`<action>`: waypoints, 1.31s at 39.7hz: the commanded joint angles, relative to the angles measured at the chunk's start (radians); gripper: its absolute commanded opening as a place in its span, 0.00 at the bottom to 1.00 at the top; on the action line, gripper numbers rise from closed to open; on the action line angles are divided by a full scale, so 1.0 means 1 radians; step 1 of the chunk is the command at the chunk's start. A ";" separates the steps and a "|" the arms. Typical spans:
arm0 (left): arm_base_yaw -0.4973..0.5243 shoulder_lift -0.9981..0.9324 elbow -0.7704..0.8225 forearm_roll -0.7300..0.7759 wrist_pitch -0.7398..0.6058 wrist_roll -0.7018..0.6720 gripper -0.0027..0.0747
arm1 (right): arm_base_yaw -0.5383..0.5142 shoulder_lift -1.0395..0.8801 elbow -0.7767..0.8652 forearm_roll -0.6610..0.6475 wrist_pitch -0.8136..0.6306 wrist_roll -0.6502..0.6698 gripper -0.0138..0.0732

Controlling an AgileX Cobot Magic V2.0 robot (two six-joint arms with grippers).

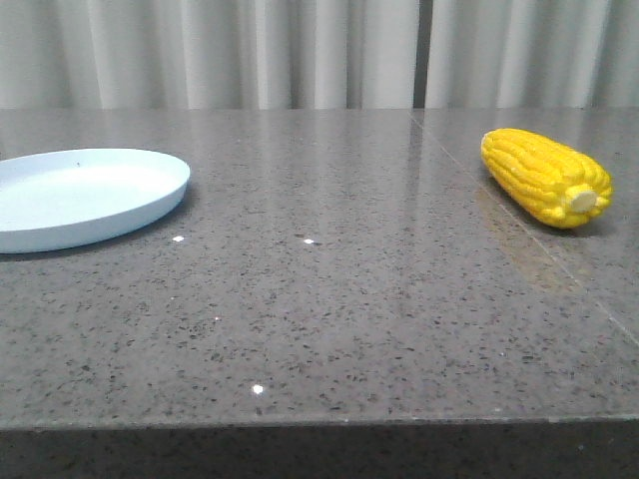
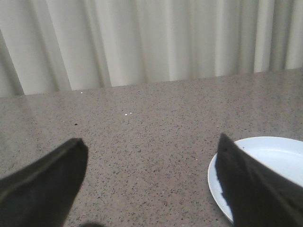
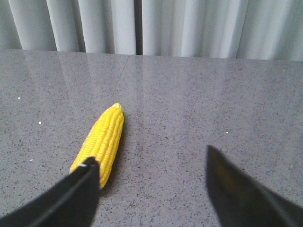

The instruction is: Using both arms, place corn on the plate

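Observation:
The yellow corn (image 1: 544, 177) lies on the grey stone table at the right, its pale stub end toward the front. The pale blue-white plate (image 1: 150, 195) sits at the left edge of the front view, with nothing on it. Neither arm shows in the front view. In the left wrist view my left gripper (image 2: 151, 146) is open and empty over bare table, and the plate (image 2: 279, 153) lies partly behind one finger. In the right wrist view my right gripper (image 3: 150, 165) is open and empty, and the corn (image 3: 102, 142) lies just beyond one fingertip, outside the gap.
The grey speckled table (image 1: 329, 299) runs to a front edge near the bottom of the front view. Pale curtains (image 1: 300, 50) hang behind the table's far edge. A thin seam crosses the tabletop at the right.

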 commanded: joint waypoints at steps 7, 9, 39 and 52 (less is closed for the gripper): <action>0.001 0.011 -0.037 -0.006 -0.111 -0.008 0.84 | -0.006 0.015 -0.035 0.008 -0.071 0.001 0.85; 0.001 0.018 -0.037 -0.009 -0.111 -0.008 0.82 | -0.006 0.015 -0.035 0.008 -0.071 0.001 0.85; -0.224 0.835 -0.619 -0.115 0.564 -0.018 0.77 | -0.006 0.015 -0.035 0.008 -0.071 0.001 0.85; -0.224 1.064 -0.711 -0.113 0.622 -0.018 0.76 | -0.006 0.015 -0.035 0.008 -0.071 0.001 0.85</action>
